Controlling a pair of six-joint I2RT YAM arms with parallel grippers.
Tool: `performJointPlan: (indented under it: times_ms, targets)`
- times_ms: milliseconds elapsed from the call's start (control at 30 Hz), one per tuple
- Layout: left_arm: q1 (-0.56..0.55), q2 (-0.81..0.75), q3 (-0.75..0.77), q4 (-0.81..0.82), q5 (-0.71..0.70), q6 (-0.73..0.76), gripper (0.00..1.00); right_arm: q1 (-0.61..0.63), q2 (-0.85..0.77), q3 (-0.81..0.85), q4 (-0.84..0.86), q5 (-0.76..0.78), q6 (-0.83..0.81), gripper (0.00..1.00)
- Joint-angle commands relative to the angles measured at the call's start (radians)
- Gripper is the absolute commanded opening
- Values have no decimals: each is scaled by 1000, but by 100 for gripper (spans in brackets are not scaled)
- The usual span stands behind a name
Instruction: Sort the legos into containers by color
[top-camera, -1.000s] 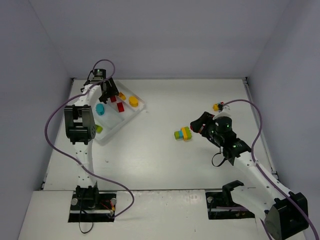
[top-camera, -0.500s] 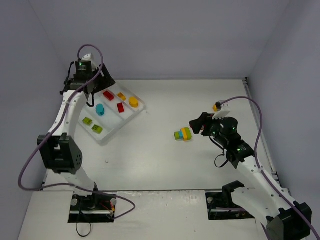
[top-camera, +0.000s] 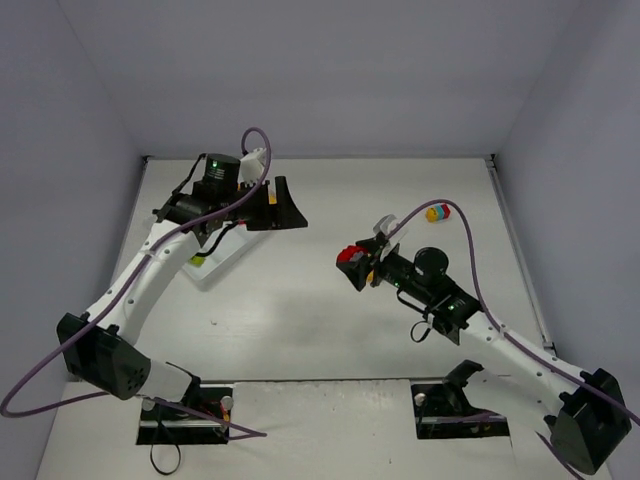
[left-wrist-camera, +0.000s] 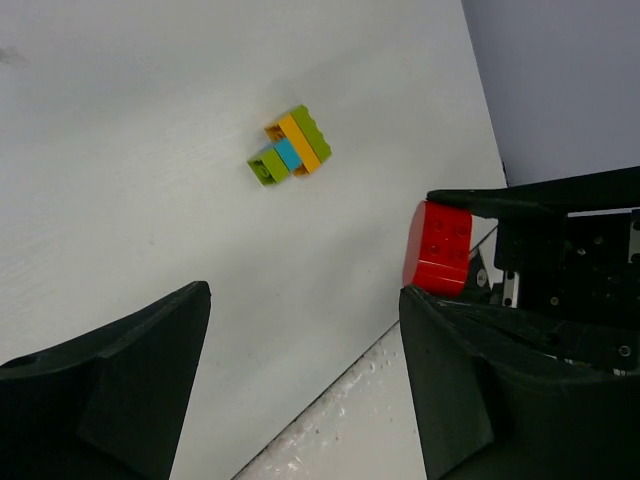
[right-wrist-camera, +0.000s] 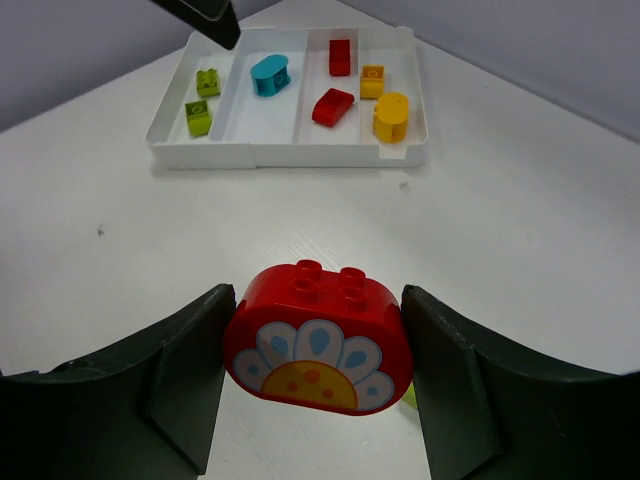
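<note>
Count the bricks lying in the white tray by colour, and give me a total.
In the tray, seen from the right wrist view:
green bricks: 2
blue brick: 1
red bricks: 2
orange-yellow bricks: 2
Total: 7
The red flower brick held in the right gripper is not counted.

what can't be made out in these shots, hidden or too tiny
White plastic tray: in the top view the left arm covers most of it; its bricks show fully only in the right wrist view.
Green, yellow and blue brick cluster: in the top view the right hand and its red flower-printed brick hide it.
Small red, yellow and blue piece, far right in the top view: too small to tell how it is joined.
</note>
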Motion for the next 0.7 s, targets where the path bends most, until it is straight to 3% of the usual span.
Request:
performJointPlan:
  times_ms: [0,233,667]
  targets:
    - [-43,-62,42,12,50,-21,70,55,36,10,180,5,-192,0]
    - [-136,-56,65,-34,47,34,70,151,156,106,150,21,-268,0]
    - [-268,-12,-10,-10,-31,96,70,173,183,137,165,-17,-257,0]
